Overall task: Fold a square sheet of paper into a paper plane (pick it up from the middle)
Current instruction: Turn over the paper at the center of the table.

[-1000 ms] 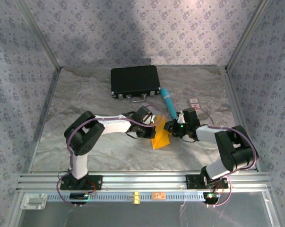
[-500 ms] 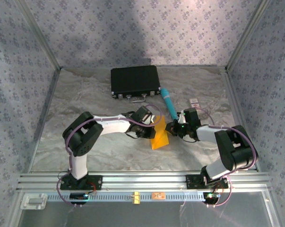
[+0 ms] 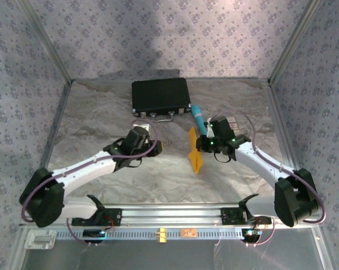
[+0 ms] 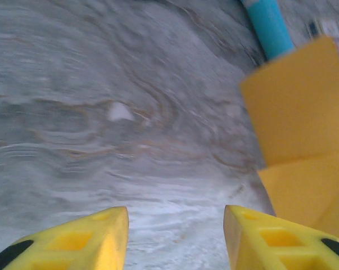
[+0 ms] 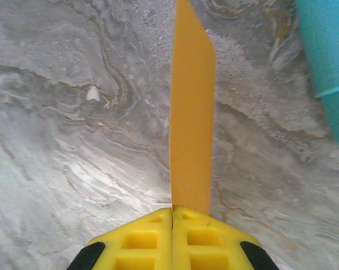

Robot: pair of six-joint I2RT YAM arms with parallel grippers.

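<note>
The right gripper (image 5: 172, 212) is closed tight on the middle of the folded orange-yellow sheet of paper (image 5: 191, 112), which stands on edge over the grey marbled table (image 5: 73, 140), near the teal pen-like tube (image 5: 326, 50). The left gripper (image 4: 175, 216) is to the left of the sheet and apart from it, its yellow fingers (image 4: 102, 236) parted with nothing between them.

White links (image 3: 85, 167), black joints (image 3: 43, 202), purple cables (image 3: 249, 125) — left claw (image 4: 175, 225) and right claw (image 5: 172, 216) carry yellow, square-pocketed fingers (image 4: 73, 239).
</note>
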